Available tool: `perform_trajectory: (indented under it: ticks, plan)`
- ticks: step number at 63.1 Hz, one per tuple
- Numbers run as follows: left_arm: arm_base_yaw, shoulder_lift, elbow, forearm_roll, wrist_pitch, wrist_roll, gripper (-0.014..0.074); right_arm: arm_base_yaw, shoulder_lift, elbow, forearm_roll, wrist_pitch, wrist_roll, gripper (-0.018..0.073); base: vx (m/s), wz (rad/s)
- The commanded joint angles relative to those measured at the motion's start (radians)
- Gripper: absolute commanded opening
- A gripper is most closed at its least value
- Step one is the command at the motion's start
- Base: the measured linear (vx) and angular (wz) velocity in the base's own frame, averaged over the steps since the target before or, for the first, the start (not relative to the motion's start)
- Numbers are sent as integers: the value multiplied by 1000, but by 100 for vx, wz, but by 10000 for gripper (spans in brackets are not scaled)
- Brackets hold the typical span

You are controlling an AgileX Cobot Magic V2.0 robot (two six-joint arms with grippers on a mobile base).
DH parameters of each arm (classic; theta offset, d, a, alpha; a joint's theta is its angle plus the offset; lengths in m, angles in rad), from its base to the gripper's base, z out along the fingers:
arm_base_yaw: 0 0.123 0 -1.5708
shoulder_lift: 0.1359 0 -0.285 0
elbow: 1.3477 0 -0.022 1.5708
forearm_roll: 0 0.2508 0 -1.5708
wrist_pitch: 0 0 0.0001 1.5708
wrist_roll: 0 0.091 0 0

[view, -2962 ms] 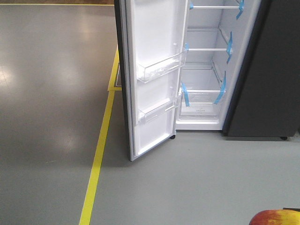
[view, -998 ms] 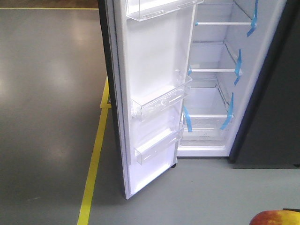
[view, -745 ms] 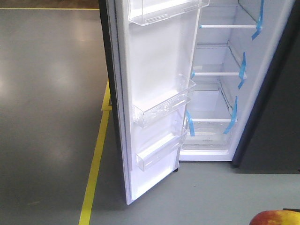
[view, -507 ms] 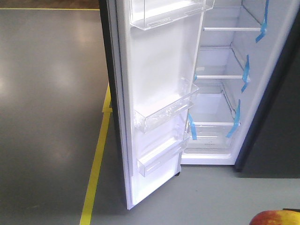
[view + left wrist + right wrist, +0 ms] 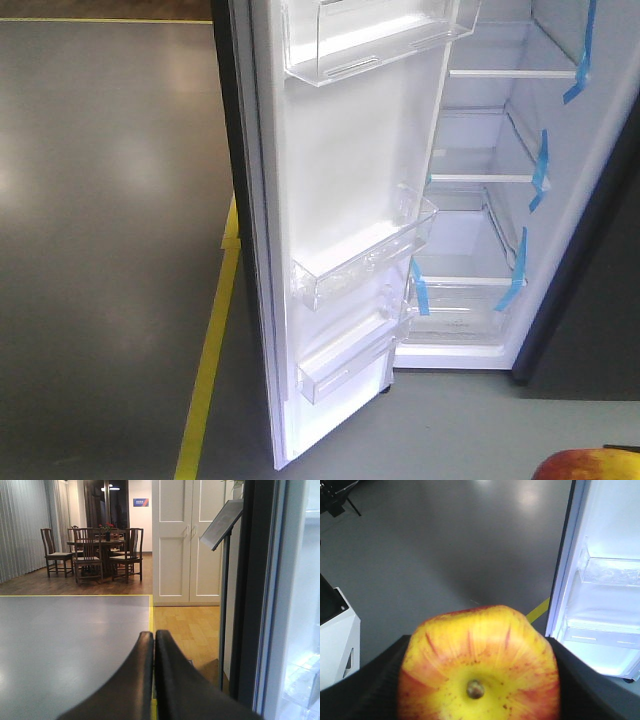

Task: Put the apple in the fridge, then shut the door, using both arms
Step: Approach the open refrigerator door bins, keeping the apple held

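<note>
The open door [image 5: 350, 170] carried clear bins [image 5: 362, 268] that looked bare, as did the fridge [image 5: 480, 120] shelves [image 5: 515, 72], though glare blurred them. The apple [image 5: 480, 655] sat clamped in the right claw [image 5: 477, 690], near of the fridge, mostly cut off in the front view. The left claw [image 5: 154, 645] was pressed closed on nothing.

front cam sat high, looking down from close at the open door [image 5: 350, 180] and into the fridge [image 5: 470, 130]. left wrist cam looked level along the left claw [image 5: 152, 635], past the door's edge. right wrist cam sat right behind the apple [image 5: 477, 665], sharing the door's bins [image 5: 365, 262] with the front view.
</note>
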Motion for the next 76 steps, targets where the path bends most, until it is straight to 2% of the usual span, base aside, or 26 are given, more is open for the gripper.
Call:
perform_trajectory:
  ticks: [1,76]
  plan:
    - [0,-15,21,-10,-76,-6,-6,0,8,-28,35,-65,-9,415,9,2]
    - [0,-15,21,-10,-76,-6,-6,0,8,-28,35,-65,-9,415,7,0]
